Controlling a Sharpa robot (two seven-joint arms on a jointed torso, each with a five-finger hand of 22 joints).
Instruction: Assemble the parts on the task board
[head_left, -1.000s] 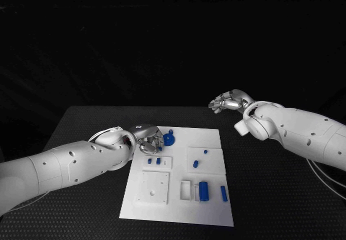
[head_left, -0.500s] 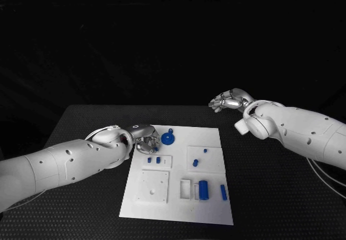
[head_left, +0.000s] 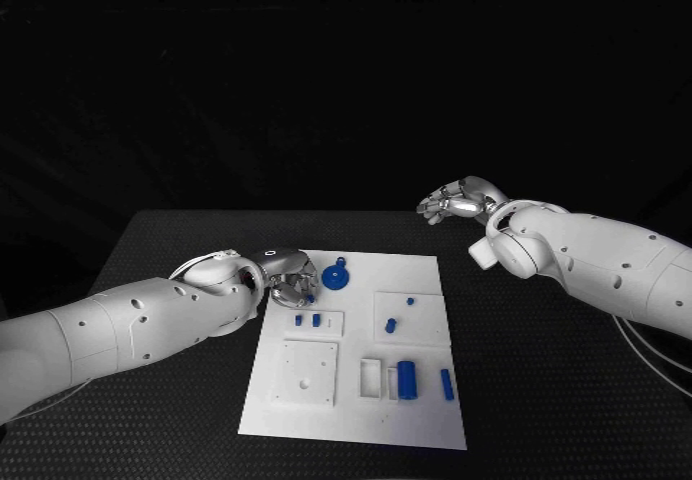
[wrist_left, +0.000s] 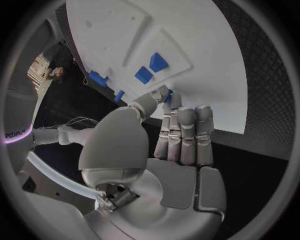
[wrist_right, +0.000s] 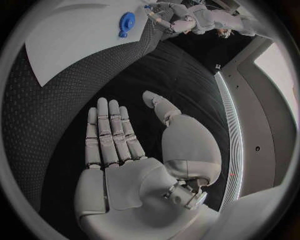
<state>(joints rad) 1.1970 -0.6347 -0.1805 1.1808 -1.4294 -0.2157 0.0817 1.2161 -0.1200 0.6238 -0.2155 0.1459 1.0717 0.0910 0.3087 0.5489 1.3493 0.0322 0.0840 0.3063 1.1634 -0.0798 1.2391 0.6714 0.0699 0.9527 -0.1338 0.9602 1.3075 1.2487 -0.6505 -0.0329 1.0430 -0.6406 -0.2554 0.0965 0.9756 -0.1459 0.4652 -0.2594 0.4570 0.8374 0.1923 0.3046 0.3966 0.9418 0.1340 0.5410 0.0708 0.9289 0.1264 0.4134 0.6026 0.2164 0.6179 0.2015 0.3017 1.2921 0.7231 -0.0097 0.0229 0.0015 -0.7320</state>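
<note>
Task board (head_left: 418, 410) lying mid-worktop (head_left: 159, 250). Left hand (head_left: 293, 281) hovering at board's 10 o'clock edge, fingers together and straight, thumb tip meeting fingertips, holding a small blue peg. Round blue part (head_left: 336, 277) sitting on board just beside hand at 3 o'clock. Right hand (head_left: 459, 201) hanging beyond board at 1 o'clock, flat, fingers extended, gripping nothing.

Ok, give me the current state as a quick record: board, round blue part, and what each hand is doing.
task board: white plate in the middle of the black table
round blue part: lies near the board's far left corner, free of both hands
left hand: at the board's far left edge beside that part, fingers straight, holds a small blue peg
right hand: raised beyond the board's far right corner, open and empty
</note>
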